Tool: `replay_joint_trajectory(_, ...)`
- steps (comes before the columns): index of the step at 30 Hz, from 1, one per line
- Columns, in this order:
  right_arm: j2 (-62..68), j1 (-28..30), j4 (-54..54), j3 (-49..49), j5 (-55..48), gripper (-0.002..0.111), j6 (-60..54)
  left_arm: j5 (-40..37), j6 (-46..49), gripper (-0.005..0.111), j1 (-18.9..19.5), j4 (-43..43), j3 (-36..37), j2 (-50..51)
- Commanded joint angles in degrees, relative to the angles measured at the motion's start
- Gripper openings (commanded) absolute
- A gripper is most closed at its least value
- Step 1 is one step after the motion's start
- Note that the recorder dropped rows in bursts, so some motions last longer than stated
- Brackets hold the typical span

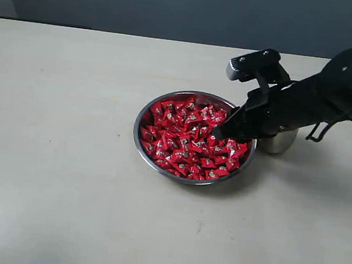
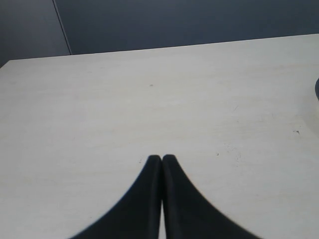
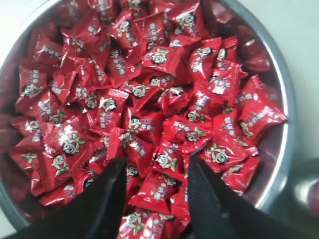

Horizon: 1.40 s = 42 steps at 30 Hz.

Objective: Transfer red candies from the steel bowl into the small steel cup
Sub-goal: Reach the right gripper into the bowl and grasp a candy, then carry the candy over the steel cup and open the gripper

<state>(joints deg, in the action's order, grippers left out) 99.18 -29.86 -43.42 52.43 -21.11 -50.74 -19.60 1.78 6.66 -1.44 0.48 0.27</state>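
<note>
Your right gripper [image 1: 217, 134] is down over the steel bowl [image 1: 140, 121], on the side of the bowl that lies toward the small steel cup [image 1: 281, 142]. In the right wrist view the right gripper [image 3: 155, 164] has its two dark fingers spread well apart, with several wrappers showing in the gap between them. Nothing is pinched: the fingers stand open above or at the top of the heap, and you cannot tell from these views whether the tips actually touch a wrapper. The red candies [image 1: 185, 138] fill the bowl in a loose pile from rim to rim, and seen close up the red candies [image 3: 149, 99] each show a small dark-and-white mark. The steel bowl [image 3: 286, 99] sits on the pale table [image 1: 53, 157] near the middle. The cup stands upright just beside the bowl, mostly hidden behind your right arm, so what is inside it cannot be seen. Your left gripper [image 2: 161, 159] has its fingers pressed together tip to tip, holding nothing, above a bare stretch of the table [image 2: 149, 99], well apart from the bowl.
</note>
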Motion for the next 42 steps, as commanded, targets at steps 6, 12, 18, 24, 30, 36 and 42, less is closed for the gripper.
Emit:
replay_joint_trajectory(6,7.64,-4.29,-7.55,4.07,-1.23,0.039,-8.91,0.31,-0.09,0.000,-0.46,-0.11,-0.48,-0.27)
replay_joint_trajectory(12,11.28,-5.62,-7.45,5.89,-0.63,0.039,-9.02,0.31,-0.09,0.000,-0.46,-0.11,-0.48,-0.27)
replay_joint_trajectory(18,12.92,-5.62,-6.75,5.87,2.32,0.037,-8.75,0.31,-0.09,0.000,-0.46,-0.11,-0.48,-0.27)
replay_joint_trajectory(24,12.92,-5.62,-5.63,6.01,2.59,0.000,-8.58,0.31,-0.09,0.000,-0.46,-0.11,-0.48,-0.27)
replay_joint_trajectory(30,10.36,-5.49,-1.63,6.01,2.10,0.000,-5.38,0.31,-0.09,0.000,-0.46,-0.11,-0.48,-0.27)
replay_joint_trajectory(36,0.35,-5.49,6.20,4.93,-1.14,0.000,0.31,0.31,-0.09,0.000,-0.46,-0.11,-0.48,-0.27)
replay_joint_trajectory(42,-11.68,3.65,8.29,-2.63,8.03,0.000,3.43,0.31,-0.09,0.000,-0.46,-0.11,-0.48,-0.27)
